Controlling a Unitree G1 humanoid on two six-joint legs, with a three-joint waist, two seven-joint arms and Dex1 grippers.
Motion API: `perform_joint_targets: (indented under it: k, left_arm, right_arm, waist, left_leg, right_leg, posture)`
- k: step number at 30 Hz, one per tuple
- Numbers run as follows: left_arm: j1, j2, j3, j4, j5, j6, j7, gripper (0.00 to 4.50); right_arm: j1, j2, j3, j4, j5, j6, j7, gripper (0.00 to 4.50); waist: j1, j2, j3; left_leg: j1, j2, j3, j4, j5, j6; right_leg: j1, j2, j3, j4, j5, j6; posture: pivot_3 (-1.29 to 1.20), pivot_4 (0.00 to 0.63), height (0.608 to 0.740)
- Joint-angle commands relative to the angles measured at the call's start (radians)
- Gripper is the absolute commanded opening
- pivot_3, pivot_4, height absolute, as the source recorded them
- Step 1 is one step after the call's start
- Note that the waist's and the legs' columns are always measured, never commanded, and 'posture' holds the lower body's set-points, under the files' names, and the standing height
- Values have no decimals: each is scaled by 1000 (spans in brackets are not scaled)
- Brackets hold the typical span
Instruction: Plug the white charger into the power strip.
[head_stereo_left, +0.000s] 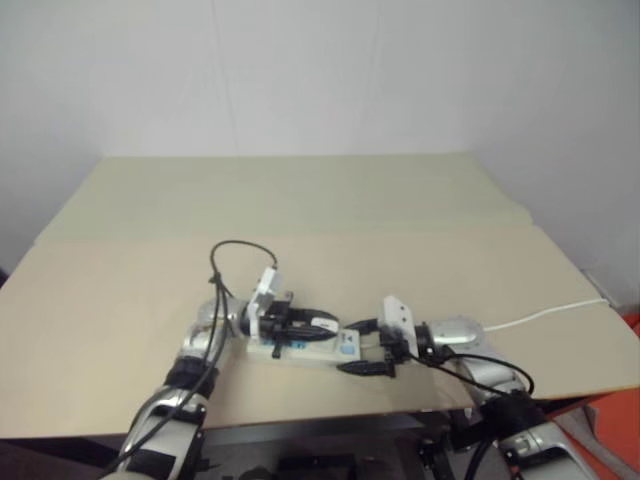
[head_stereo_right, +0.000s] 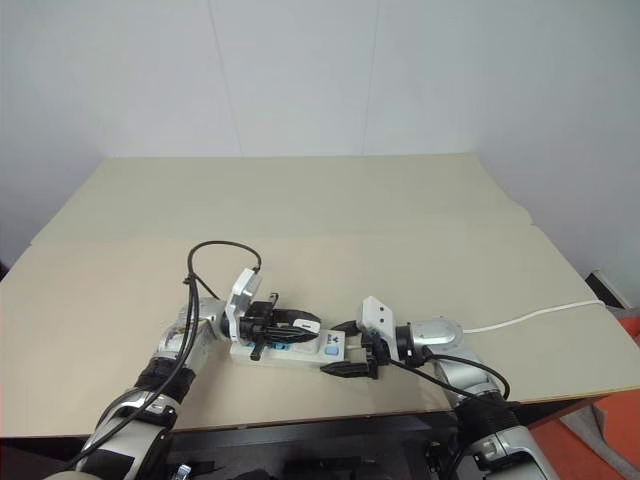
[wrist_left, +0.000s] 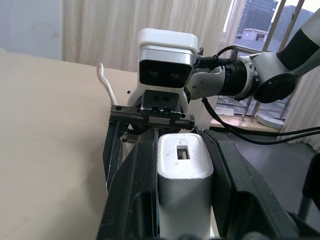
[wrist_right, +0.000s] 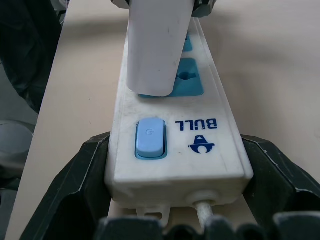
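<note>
White charger being pinched between left gripper fingers, sitting on power strip; right gripper straddling its switch end, jaws spread.

You see the left gripper clamped on the white charger over the power strip near the table's front edge, with the right gripper straddling the strip's 3 o'clock end, its white cord running toward 3 o'clock.

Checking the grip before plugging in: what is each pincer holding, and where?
Left pincer: small white plastic charger, by its sides. Right pincer: long white power strip's switch end.
</note>
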Motion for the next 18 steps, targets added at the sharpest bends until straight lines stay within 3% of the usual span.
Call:
perform_joint_targets:
  k: [1,9,18]
  left_arm:
    - [21,34,19,26,17,-39,-7,1022]
    - [59,80,33,59,22,-79,-3,1022]
    - [84,116,-42,103,84,-161,-8,1022]
  right_arm:
    - [5,5,16,21,-25,-3,-19,3431]
    - [9,0,20,22,-23,-12,-23,3431]
    - [1,5,26,28,-21,-17,-27,3431]
  waist:
    - [0,0,0]
    - [-4,0,-1]
    - [-7,0,-6]
  left_leg:
    - [0,0,0,0,0,0]
    - [3,1,1,-3,0,0]
    - [10,0,2,-9,0,0]
  right_leg:
    - [0,0,0,0,0,0]
    - [1,1,2,0,0,0]
    - [2,3,6,0,0,-1]
  posture:
    - [0,150,740]
    - [0,150,740]
    - [0,150,740]
